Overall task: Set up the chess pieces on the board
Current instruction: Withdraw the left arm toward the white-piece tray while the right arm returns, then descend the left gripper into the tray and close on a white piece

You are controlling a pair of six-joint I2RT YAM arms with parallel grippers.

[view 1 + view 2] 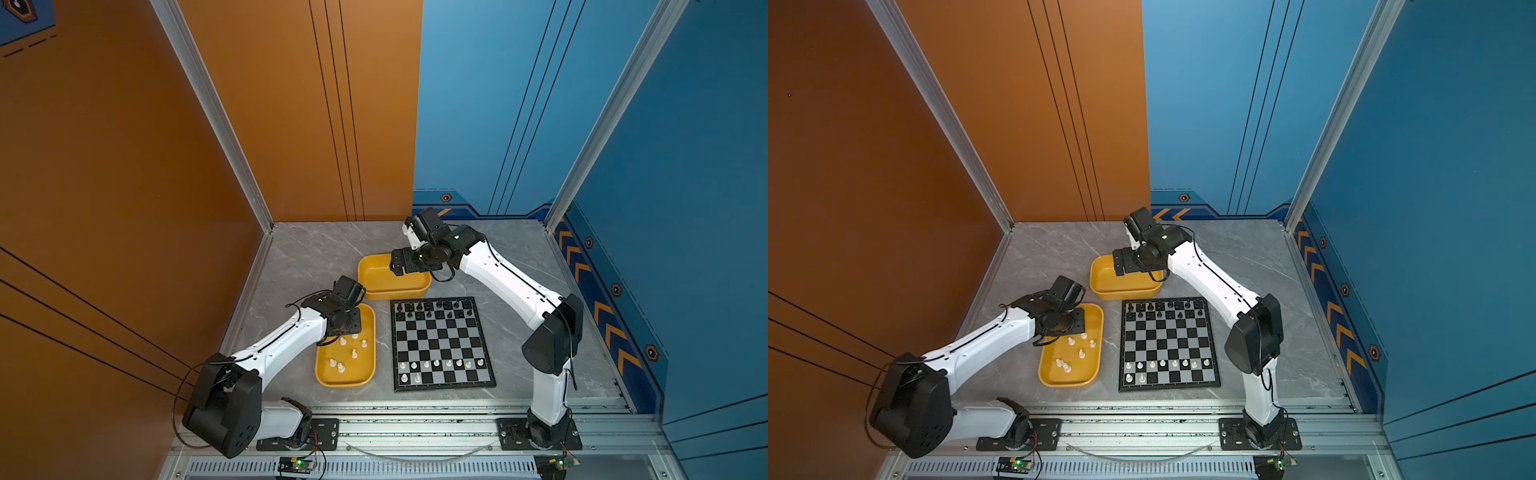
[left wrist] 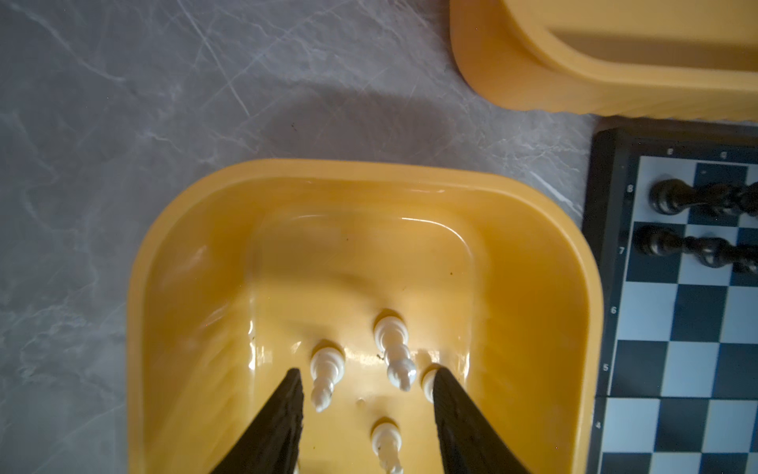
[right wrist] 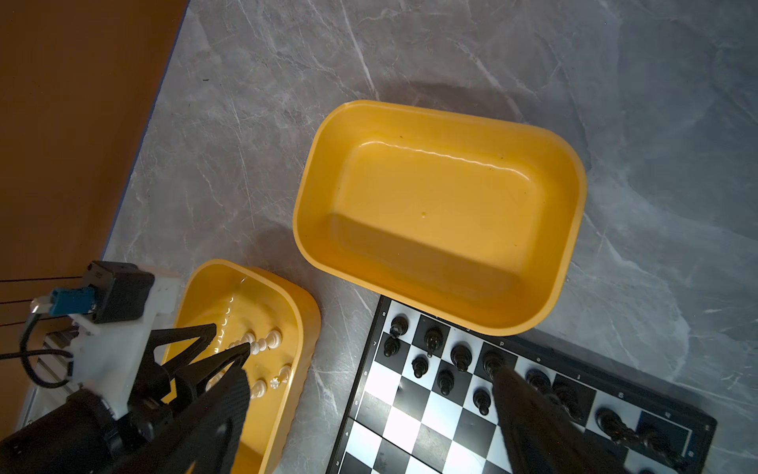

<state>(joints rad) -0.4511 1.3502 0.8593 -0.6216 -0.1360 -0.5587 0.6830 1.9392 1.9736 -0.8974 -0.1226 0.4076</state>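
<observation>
L gripper (image 2: 367, 373): fingers parted, nothing clamped, straddling white pieces (image 2: 326, 365) in tray (image 2: 369, 168) beside board (image 1: 436, 332).
R gripper (image 3: 369, 369): spread wide, empty-handed, above far tray (image 3: 451, 131).
Handling: we reckon pcs light, stiff, slick, tippy; pinch mid-stem.

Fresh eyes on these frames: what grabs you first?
The chessboard sits near centre. black pieces stand along its two far rows, white pawns line a near row, and only two white pieces stand behind them. Left of it, a yellow tray holds loose white pieces, with the open left claw poised over them. The right claw hangs open over an empty yellow tray beyond the board.
</observation>
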